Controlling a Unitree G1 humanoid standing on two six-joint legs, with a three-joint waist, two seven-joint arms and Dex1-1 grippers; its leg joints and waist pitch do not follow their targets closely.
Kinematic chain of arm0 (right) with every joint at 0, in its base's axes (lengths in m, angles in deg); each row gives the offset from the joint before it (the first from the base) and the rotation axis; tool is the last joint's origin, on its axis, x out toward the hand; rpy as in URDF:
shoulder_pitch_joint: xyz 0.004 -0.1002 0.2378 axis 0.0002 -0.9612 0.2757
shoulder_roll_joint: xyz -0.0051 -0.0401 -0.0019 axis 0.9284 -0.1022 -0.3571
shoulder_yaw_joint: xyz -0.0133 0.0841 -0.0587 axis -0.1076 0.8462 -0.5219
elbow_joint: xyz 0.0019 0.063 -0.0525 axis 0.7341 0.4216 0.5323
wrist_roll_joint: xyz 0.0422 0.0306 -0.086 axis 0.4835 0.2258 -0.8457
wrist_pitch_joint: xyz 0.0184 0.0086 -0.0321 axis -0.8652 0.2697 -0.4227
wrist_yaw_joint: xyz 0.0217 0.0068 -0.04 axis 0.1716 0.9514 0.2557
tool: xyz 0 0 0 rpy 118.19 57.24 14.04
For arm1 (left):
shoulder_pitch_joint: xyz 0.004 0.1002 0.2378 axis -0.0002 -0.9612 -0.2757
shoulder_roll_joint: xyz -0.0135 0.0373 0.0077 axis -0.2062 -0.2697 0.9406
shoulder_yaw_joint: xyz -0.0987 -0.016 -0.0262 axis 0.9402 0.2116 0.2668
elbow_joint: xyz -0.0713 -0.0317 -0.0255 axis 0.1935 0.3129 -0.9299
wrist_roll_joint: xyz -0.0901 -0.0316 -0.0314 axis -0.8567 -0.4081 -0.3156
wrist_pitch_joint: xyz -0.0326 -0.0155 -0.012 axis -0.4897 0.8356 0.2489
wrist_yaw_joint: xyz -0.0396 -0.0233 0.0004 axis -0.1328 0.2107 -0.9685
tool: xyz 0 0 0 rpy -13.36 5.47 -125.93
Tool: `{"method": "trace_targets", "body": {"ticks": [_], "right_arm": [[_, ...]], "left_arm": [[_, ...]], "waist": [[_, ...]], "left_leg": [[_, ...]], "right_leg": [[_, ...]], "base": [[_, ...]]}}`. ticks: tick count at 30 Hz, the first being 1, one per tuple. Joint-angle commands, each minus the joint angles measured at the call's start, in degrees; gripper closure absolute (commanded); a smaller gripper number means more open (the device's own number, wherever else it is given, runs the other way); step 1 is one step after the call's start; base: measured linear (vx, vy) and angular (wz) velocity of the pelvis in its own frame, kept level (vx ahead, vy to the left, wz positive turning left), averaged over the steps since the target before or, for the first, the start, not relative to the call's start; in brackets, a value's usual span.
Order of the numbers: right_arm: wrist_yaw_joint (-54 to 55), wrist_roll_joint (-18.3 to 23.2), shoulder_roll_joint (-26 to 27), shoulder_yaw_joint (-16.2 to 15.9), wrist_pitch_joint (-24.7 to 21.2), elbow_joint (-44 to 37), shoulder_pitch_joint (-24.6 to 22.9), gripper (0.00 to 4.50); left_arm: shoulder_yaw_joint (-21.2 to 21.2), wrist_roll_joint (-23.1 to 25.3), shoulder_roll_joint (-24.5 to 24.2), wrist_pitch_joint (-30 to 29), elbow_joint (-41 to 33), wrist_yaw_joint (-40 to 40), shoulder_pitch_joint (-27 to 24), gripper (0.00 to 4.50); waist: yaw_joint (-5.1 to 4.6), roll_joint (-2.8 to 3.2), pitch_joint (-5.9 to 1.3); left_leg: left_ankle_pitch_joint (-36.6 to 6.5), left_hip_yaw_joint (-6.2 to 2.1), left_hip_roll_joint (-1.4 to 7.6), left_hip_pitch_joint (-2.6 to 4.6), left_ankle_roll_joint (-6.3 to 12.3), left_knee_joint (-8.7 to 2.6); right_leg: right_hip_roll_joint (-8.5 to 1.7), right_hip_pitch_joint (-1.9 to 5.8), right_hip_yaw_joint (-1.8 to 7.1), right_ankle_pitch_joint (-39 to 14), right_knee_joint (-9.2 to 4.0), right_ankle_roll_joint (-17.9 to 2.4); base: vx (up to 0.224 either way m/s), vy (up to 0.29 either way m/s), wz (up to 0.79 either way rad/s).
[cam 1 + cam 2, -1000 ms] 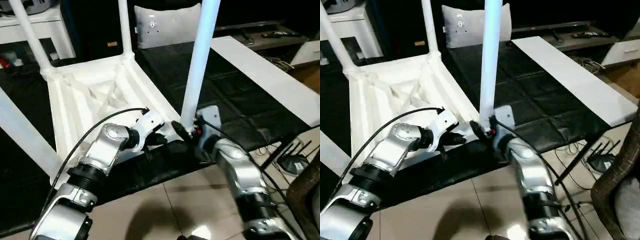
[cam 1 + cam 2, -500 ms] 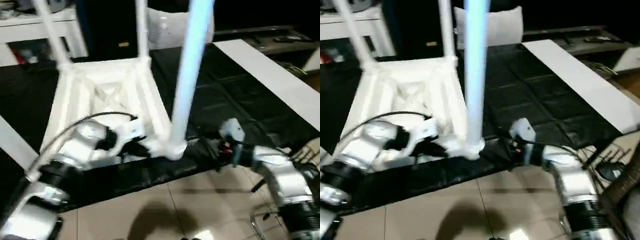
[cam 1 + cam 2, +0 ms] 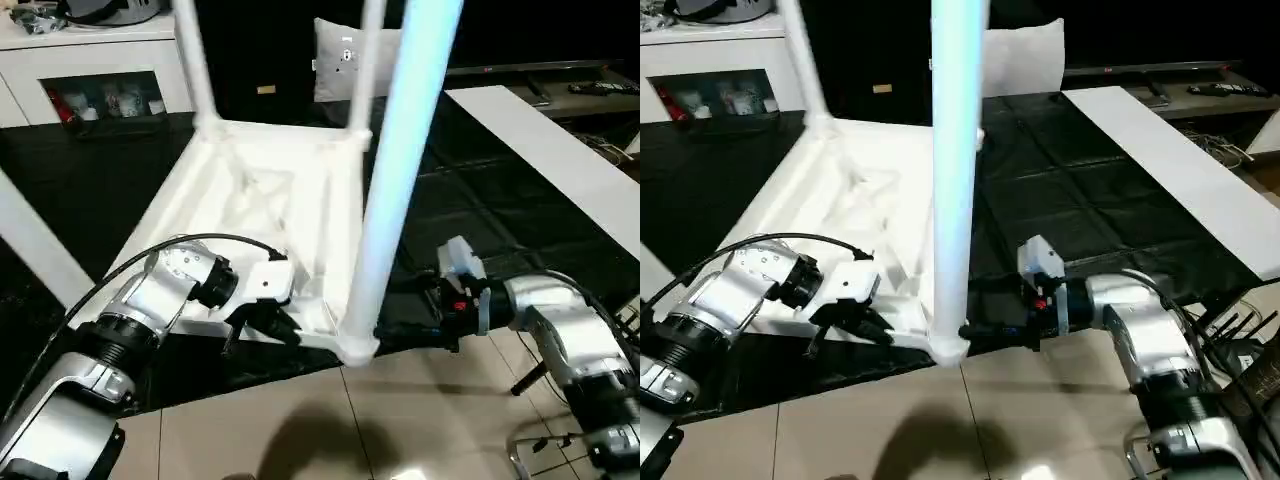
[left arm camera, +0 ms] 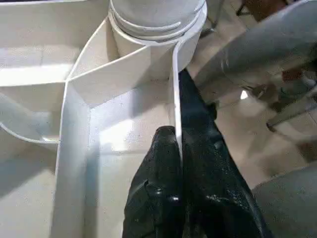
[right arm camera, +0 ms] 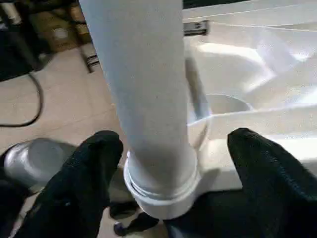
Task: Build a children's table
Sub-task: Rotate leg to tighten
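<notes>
The children's table (image 3: pixel 262 190) lies upside down on a black mat, its white legs pointing up. The nearest leg (image 3: pixel 400 180) stands in the front corner socket (image 3: pixel 358 345). My left gripper (image 3: pixel 272 325) is shut on the thin rim wall (image 4: pixel 174 89) of the top, just beside that socket. My right gripper (image 5: pixel 173 148) is open, one black finger (image 5: pixel 99 158) on each side of the leg's base with a gap on both sides. From the head views it reaches in from the right (image 3: pixel 990 330).
Three more legs rise from the other corners, one near the left edge (image 3: pixel 35 250). A grey-white cushion (image 3: pixel 340 65) and a white cabinet (image 3: pixel 90 50) stand behind. A long white board (image 3: pixel 540 150) lies at right on the mat. Tiled floor (image 3: pixel 350 430) is in front.
The whole view has shifted. My right gripper, off to the right of the leg base half a second ago, is back around it. The left gripper keeps its hold on the rim.
</notes>
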Motion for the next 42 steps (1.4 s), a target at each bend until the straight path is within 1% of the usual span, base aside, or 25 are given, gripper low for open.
{"method": "trace_targets", "body": {"ticks": [1,3,6,7,11,12,13,15,17,21,24,25,26,28,31,32,33,34,35,36,38,39,40,41,42], "right_arm": [[-2.2,-0.4,-0.4,-1.5,0.4,0.9,1.5,0.94],[-2.6,-1.1,-0.1,-2.1,2.5,2.3,2.2,1.12],[-2.8,-1.3,1.0,-2.4,3.2,3.8,3.3,1.39],[-2.9,-1.3,1.3,-2.5,3.2,4.0,3.5,1.39],[-3.0,-1.4,3.0,-3.2,3.8,5.7,4.9,1.78],[-3.0,-1.4,3.2,-3.4,4.0,6.2,5.1,1.78],[-3.0,-1.4,3.5,-3.6,4.2,6.6,5.3,2.03],[-3.0,-1.4,4.0,-3.8,4.7,7.3,5.7,2.08],[-3.4,-1.4,4.4,-4.0,4.6,7.5,5.7,2.36],[-4.9,-1.4,4.3,-4.3,3.2,6.9,5.2,2.52],[-5.1,-0.7,4.1,-4.2,2.0,6.1,4.7,2.55],[-5.0,-0.3,4.2,-4.1,1.5,5.7,4.5,2.56],[-5.0,0.0,4.2,-4.1,1.3,5.6,4.4,2.57],[-2.7,1.6,4.8,-3.3,-2.2,2.6,3.0,2.57],[1.1,1.9,5.6,-3.0,-4.9,-1.1,1.1,2.57],[1.1,1.9,5.6,-3.0,-4.9,-1.1,1.1,2.57],[6.6,0.8,6.9,-2.9,-7.2,-4.2,-0.8,2.57],[8.9,0.1,7.6,-2.7,-7.7,-4.9,-1.3,2.57],[13.9,-1.0,9.6,-2.0,-8.6,-5.3,-1.8,2.57],[17.6,-1.7,11.4,-1.3,-9.2,-5.2,-1.9,2.57],[21.0,-2.1,13.2,-0.5,-9.8,-5.1,-1.9,2.57],[24.2,-2.7,15.0,-0.1,-10.4,-4.9,-1.5,2.57],[27.8,-3.4,17.0,0.3,-11.3,-4.8,-1.1,2.57],[30.5,-4.0,18.4,0.5,-12.4,-5.0,-0.9,2.57],[32.5,-4.4,19.4,0.7,-13.3,-5.2,-0.7,2.57]], "left_arm": [[-1.0,0.6,0.8,3.2,0.4,1.5,2.9,4.50],[-1.0,1.1,1.0,4.2,1.9,1.2,3.7,4.50],[-1.3,1.4,0.8,4.9,2.7,1.6,4.2,4.50],[-1.4,1.4,0.8,5.0,2.8,1.8,4.3,4.50],[-1.8,1.0,1.1,5.4,2.8,2.7,4.5,4.50],[-1.9,1.0,1.2,5.7,3.1,2.7,4.6,4.50],[-2.0,1.1,1.4,6.0,3.5,2.7,4.7,4.50],[-2.1,1.1,1.6,6.5,4.2,2.7,5.0,4.50],[-2.1,1.2,1.7,6.7,4.4,2.7,5.1,4.50],[-2.1,1.4,1.6,6.7,4.5,2.7,5.1,4.50],[-1.6,1.4,1.4,5.9,4.4,1.9,4.9,4.50],[-1.3,1.4,1.4,5.3,4.3,1.3,4.8,4.50],[-1.2,1.3,1.4,4.9,4.3,1.0,4.8,4.50],[0.7,1.0,2.0,0.4,3.3,-3.0,4.3,4.50],[2.3,0.1,2.6,-4.2,0.6,-5.8,3.2,4.50],[2.3,0.1,2.6,-4.2,0.6,-5.8,3.2,4.50],[4.0,-1.2,3.3,-10.6,-4.3,-8.6,1.3,4.50],[4.6,-1.5,3.7,-12.9,-6.0,-9.9,0.6,4.50],[5.8,-2.1,4.8,-17.1,-8.9,-12.3,-0.4,4.50],[6.6,-2.5,5.8,-19.9,-10.7,-14.2,-0.9,4.50],[7.5,-2.7,6.9,-22.1,-11.8,-16.4,-1.1,4.50],[8.1,-2.4,8.0,-23.3,-11.7,-18.8,-0.8,4.50],[8.9,-1.8,9.3,-24.3,-11.2,-21.5,-0.3,4.50],[9.3,-1.6,10.2,-25.4,-11.1,-23.4,0.1,4.50],[9.7,-1.4,10.8,-26.2,-11.1,-24.6,0.3,4.50]], "waist": [[-0.35,-0.54,-4.44],[-0.24,-0.61,-4.43],[-0.29,-0.72,-4.48],[-0.33,-0.72,-4.45],[-0.47,-0.60,-4.55],[-0.50,-0.59,-4.52],[-0.48,-0.52,-4.55],[-0.46,-0.55,-4.55],[-0.44,-0.58,-4.46],[-0.41,-0.55,-4.39],[-0.38,-0.37,-4.41],[-0.39,-0.48,-4.42],[-0.37,-0.40,-4.37],[-0.29,-0.33,-4.31],[-0.01,-0.35,-4.16],[-0.09,-0.38,-4.08],[-0.35,-0.08,-3.89],[-0.38,-0.10,-3.80],[-0.75,0.08,-3.65],[-1.30,-0.04,-3.54],[-2.11,-0.06,-3.45],[-2.90,-0.24,-3.52],[-3.73,-0.13,-3.41],[-4.48,-0.25,-3.51],[-4.71,-0.19,-3.56]], "left_leg": [[-5.4,0.37,1.52,-0.14,5.57,-3.62],[-6.0,0.31,1.48,-0.11,5.08,-3.66],[-5.7,0.25,1.56,-0.17,4.63,-3.72],[-5.7,0.24,1.60,-0.17,4.62,-3.73],[-5.2,0.25,1.68,-0.10,4.75,-3.71],[-5.1,0.24,1.72,-0.11,4.77,-3.74],[-4.8,0.24,1.80,-0.04,4.85,-3.75],[-5.1,0.30,1.76,-0.07,4.92,-3.72],[-5.4,0.28,1.74,-0.11,4.85,-3.79],[-5.8,0.27,1.74,-0.05,4.49,-3.82],[-5.4,0.23,1.82,-0.05,4.65,-3.84],[-5.4,0.25,1.77,-0.09,4.69,-3.83],[-5.6,0.27,1.75,-0.06,4.62,-3.83],[-5.5,0.26,1.86,0.08,4.38,-3.91],[-6.2,0.19,1.85,0.16,3.79,-4.05],[-6.5,0.24,1.85,0.20,3.57,-4.09],[-7.5,0.29,1.72,0.23,3.08,-4.14],[-8.1,0.13,1.77,0.33,2.52,-4.26],[-9.4,0.12,1.50,0.35,2.06,-4.26],[-9.9,0.02,1.43,0.23,1.35,-4.30],[-10.8,-0.13,0.89,0.02,0.98,-4.20],[-11.1,-0.21,0.62,-0.04,0.99,-4.04],[-11.3,-0.23,0.46,-0.09,1.14,-3.92],[-11.3,-0.31,0.30,-0.28,1.30,-3.78],[-11.5,-0.31,0.17,-0.15,1.54,-3.70]], "right_leg": [[-3.55,3.98,3.70,-18.2,-3.57,-8.0],[-3.73,4.02,3.63,-20.3,-3.83,-6.9],[-3.72,4.09,3.61,-20.3,-3.79,-6.5],[-3.74,4.04,3.61,-20.1,-3.73,-6.6],[-3.70,3.97,3.66,-18.5,-3.45,-7.6],[-3.68,3.97,3.67,-18.3,-3.41,-7.7],[-3.65,3.92,3.72,-17.5,-3.28,-8.2],[-3.67,3.95,3.76,-17.0,-3.25,-8.6],[-3.70,4.04,3.72,-17.4,-3.31,-8.4],[-3.76,4.03,3.75,-18.8,-3.51,-7.8],[-3.70,3.99,3.79,-17.4,-3.30,-8.3],[-3.68,4.06,3.79,-17.2,-3.31,-8.4],[-3.69,4.05,3.78,-17.4,-3.35,-8.4],[-3.61,4.05,3.82,-17.5,-3.35,-8.3],[-3.78,4.01,3.75,-19.4,-3.65,-7.7],[-3.75,3.96,3.78,-20.0,-3.80,-7.3],[-3.63,3.92,3.70,-21.6,-4.14,-6.9],[-3.81,3.90,3.63,-22.8,-4.28,-6.4],[-3.75,3.92,3.39,-25.4,-4.71,-5.4],[-3.74,3.87,3.25,-26.7,-4.81,-4.8],[-3.53,4.13,2.65,-29.6,-5.38,-3.3],[-3.43,4.21,2.38,-30.8,-5.84,-2.1],[-3.26,3.98,2.31,-31.1,-6.02,-1.8],[-3.19,4.11,2.10,-31.3,-6.13,-1.5],[-3.15,3.97,2.00,-31.5,-6.30,-1.3]], "base": [[0.000,0.000,0.00],[0.000,0.000,0.00],[0.000,0.000,0.00],[0.000,0.000,0.00],[0.000,0.000,0.00],[0.000,0.000,0.00],[0.000,0.000,0.00],[0.000,0.000,0.00],[0.000,0.000,0.00],[0.000,0.000,0.00],[0.000,0.000,0.00],[0.000,0.000,0.00],[0.000,0.000,0.00],[0.000,0.000,0.00],[0.000,0.000,0.00],[0.000,0.000,0.00],[0.000,0.000,0.00],[0.000,0.000,0.00],[0.000,0.000,0.00],[0.000,0.000,0.00],[0.000,0.000,0.00],[0.000,0.000,0.00],[0.000,0.000,0.00],[0.000,0.000,0.00],[0.000,0.000,0.00]]}}
